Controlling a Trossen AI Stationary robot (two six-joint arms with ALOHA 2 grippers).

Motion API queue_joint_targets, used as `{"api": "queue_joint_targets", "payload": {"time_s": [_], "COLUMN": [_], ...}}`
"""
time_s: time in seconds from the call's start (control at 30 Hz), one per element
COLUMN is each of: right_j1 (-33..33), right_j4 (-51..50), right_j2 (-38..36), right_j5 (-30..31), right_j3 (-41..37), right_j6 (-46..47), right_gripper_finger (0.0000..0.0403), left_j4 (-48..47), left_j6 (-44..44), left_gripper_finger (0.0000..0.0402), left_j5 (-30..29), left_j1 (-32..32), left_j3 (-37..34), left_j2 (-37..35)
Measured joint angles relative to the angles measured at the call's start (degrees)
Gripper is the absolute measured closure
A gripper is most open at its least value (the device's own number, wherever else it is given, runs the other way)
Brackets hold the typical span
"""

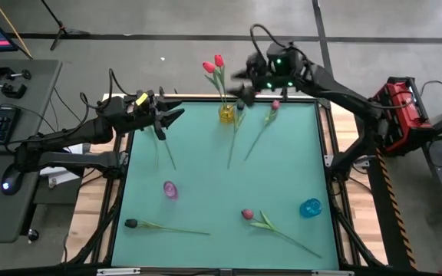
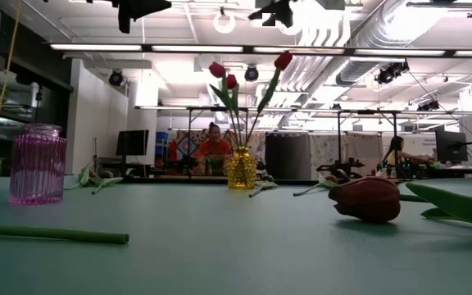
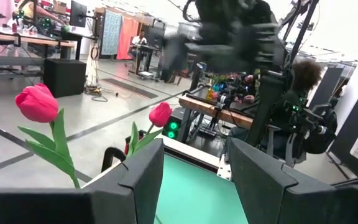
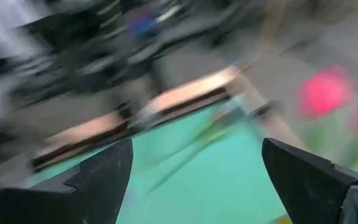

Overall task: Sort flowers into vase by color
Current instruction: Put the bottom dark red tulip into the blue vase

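Red tulips (image 1: 213, 65) stand in the yellow vase (image 1: 226, 114) at the table's far edge; the low view shows three heads there, the high view only two. Other flowers lie flat on the green table (image 1: 206, 172): a dark-headed one (image 1: 131, 224) near the front left, a crimson one (image 2: 365, 199) front right. The pink vase (image 1: 169, 189) and blue vase (image 1: 310, 207) hold nothing. The left gripper (image 1: 169, 115) and right gripper (image 1: 244, 84) hover on either side of the yellow vase, the left partly open, the right spread wide, both holding nothing.
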Motion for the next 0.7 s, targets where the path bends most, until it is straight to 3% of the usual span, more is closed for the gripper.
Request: {"api": "queue_joint_targets", "payload": {"time_s": [0.13, 0.2, 0.33, 0.53, 0.7], "right_j1": [5.11, 9.37, 19.64, 35.46, 47.16], "right_j4": [-13.72, -22.13, -33.79, -32.94, -20.50], "right_j2": [-0.86, -0.74, 0.18, 0.21, 0.30], "right_j5": [-11.35, -10.66, -3.08, -1.01, -1.13], "right_j3": [-0.89, -0.93, -2.89, -17.00, -31.26], "right_j6": [3.22, 2.34, 3.28, 16.88, 31.68], "right_gripper_finger": [0.0057, 0.0057, 0.0057, 0.0057, 0.0071], "left_j4": [-0.70, -0.97, -1.01, -1.01, -1.01], "left_j6": [0.00, 0.00, 0.00, -0.02, -0.01], "left_gripper_finger": [0.0232, 0.0232, 0.0232, 0.0232, 0.0232], "left_j5": [0.00, 0.00, 0.00, 0.02, 0.02], "left_j1": [0.00, 0.00, 0.00, 0.00, 0.00], "left_j3": [0.00, 0.00, 0.00, 0.00, 0.00], "left_j2": [0.00, 0.00, 0.00, 0.00, 0.00]}}
